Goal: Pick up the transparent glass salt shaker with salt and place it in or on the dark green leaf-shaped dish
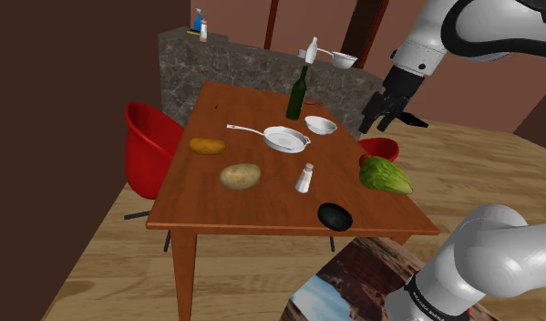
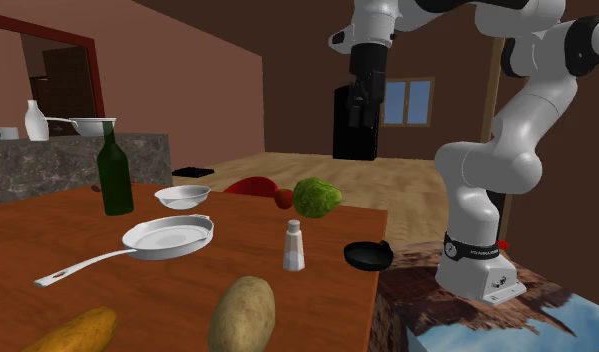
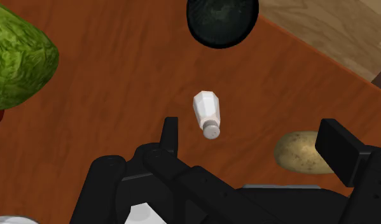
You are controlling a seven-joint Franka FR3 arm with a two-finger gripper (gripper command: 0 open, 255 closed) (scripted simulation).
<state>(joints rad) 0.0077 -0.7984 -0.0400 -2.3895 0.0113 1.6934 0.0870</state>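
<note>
The salt shaker (image 1: 304,178) stands upright on the brown tabletop (image 1: 262,214), on the half that is nearer the robot. It looks white, with a small grey top.

In the shoulder view, the dark dish (image 1: 334,217) lies at about 5 o'clock from the shaker, close to the tabletop's edge. The two are near each other but do not touch. A green lettuce (image 1: 385,175) sits at 3 o'clock from the shaker, and a potato (image 1: 240,175) sits at 9 o'clock. A white pan (image 1: 286,139) with a long handle is at 11 o'clock. A small white bowl (image 1: 321,125) and a green bottle (image 1: 298,94) stand just past it.

The black end effector (image 1: 386,114) hangs in the air, at about 1 o'clock from the shaker in this view. It is high over the tabletop and touches nothing. In the wrist view its two fingers (image 3: 170,130) stand wide apart, so it is released and holds nothing. The shaker shows down on the wood past the fingers, closer to one of them. The potato is by the other finger.
</note>
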